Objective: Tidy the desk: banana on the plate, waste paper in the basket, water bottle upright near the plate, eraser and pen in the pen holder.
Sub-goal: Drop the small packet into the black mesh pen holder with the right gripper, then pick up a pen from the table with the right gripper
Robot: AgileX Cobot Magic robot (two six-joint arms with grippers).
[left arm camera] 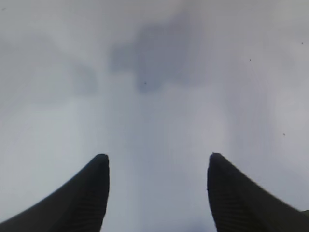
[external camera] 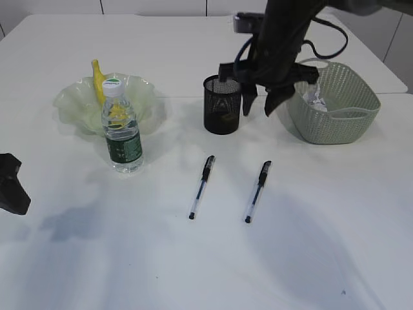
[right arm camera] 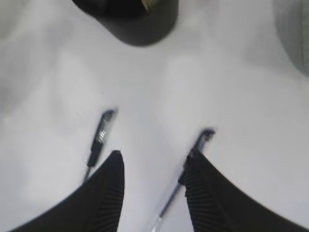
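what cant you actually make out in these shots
- Eraser: perhaps the pale corner in the pen holder, cut by the right wrist view's top edge, blurred; mesh hides it in the exterior view.
- Waste paper: mostly behind the basket wall.
- Banana: lower part behind the water bottle.

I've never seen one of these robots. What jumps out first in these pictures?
The big black right arm, its gripper open, hanging between the black mesh pen holder and the green basket at the back of the white table. Then two pens lying side by side in front. On the left, a water bottle stands upright before a wavy glass plate holding a banana.
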